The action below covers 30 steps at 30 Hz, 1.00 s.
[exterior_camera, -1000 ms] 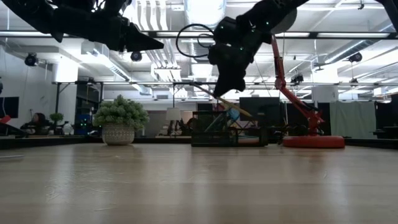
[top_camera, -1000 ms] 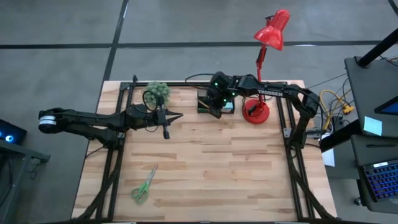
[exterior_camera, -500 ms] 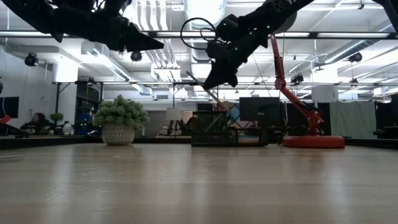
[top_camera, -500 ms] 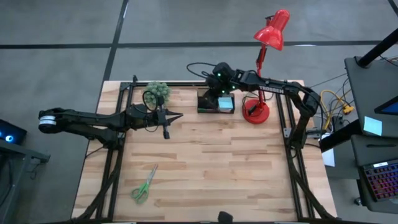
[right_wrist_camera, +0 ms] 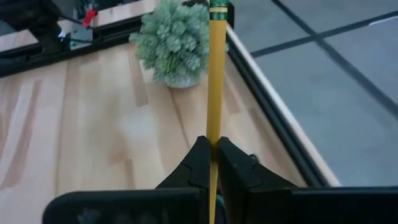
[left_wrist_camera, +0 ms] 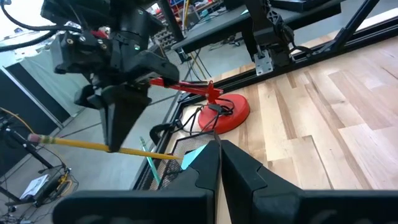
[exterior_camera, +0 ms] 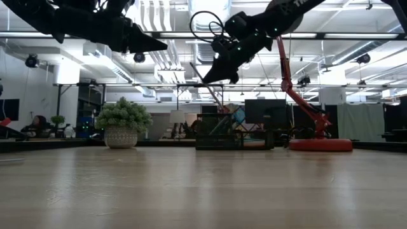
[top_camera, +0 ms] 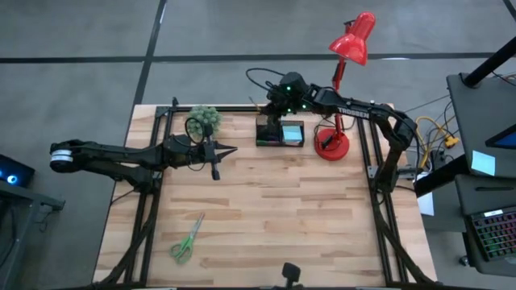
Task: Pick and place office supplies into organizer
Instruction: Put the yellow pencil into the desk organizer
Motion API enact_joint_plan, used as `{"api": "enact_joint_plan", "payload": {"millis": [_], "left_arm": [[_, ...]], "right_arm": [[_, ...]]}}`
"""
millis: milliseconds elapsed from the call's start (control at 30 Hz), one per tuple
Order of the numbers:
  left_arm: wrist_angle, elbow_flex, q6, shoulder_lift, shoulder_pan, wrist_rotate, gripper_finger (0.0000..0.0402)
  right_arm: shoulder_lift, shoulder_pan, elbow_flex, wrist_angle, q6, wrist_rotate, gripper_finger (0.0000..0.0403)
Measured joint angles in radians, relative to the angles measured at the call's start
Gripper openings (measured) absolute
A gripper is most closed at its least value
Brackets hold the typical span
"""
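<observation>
My right gripper (top_camera: 272, 103) hangs above the far side of the black organizer (top_camera: 280, 133) and is shut on a yellow pencil (right_wrist_camera: 214, 74). The pencil slants from its eraser end (exterior_camera: 192, 65) down toward the organizer's top (exterior_camera: 222, 114); I cannot tell whether it touches there. A light-blue sticky-note square (top_camera: 291, 131) and a teal pen (left_wrist_camera: 149, 165) sit in the organizer. Green-handled scissors (top_camera: 187, 239) lie flat near the front left. My left gripper (top_camera: 232, 149) hovers shut at mid-left, holding nothing. My right gripper pinches the pencil's shaft (left_wrist_camera: 99, 147) near its middle between its two fingers (left_wrist_camera: 118, 127). The fingers come from above, slanting down, and lie across the pencil. The pencil is tilted, eraser end (right_wrist_camera: 217, 6) high and toward the plant, the other end low by the organizer.
A green potted plant (top_camera: 205, 118) stands left of the organizer. The red desk lamp's round base (top_camera: 331, 145) stands to its right, and its arm (exterior_camera: 289, 76) rises beside my right arm. Bare wooden table (top_camera: 274, 209) fills the middle and front.
My right gripper has risen and gone toward the table's far edge, tipping up from steeply downward to a shallower slant. The pencil has come up with it: the eraser end has climbed while the lower end stays by the organizer.
</observation>
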State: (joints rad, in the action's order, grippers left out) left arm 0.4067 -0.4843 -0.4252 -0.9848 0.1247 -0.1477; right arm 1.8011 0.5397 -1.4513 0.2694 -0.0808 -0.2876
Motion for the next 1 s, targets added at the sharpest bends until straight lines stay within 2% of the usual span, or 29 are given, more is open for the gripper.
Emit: {"api": "enact_joint_plan", "payload": {"millis": [733,1000], "left_arm": [[-0.006,0.000,0.000,0.000,0.000,0.000,0.0000],[-0.006,0.000,0.000,0.000,0.000,0.000,0.0000]], "right_arm": [[0.014,0.035,0.000,-0.072,-0.210,0.000,0.0008],[0.039,0.037,0.003,-0.064,-0.219,0.000,0.0008]]}}
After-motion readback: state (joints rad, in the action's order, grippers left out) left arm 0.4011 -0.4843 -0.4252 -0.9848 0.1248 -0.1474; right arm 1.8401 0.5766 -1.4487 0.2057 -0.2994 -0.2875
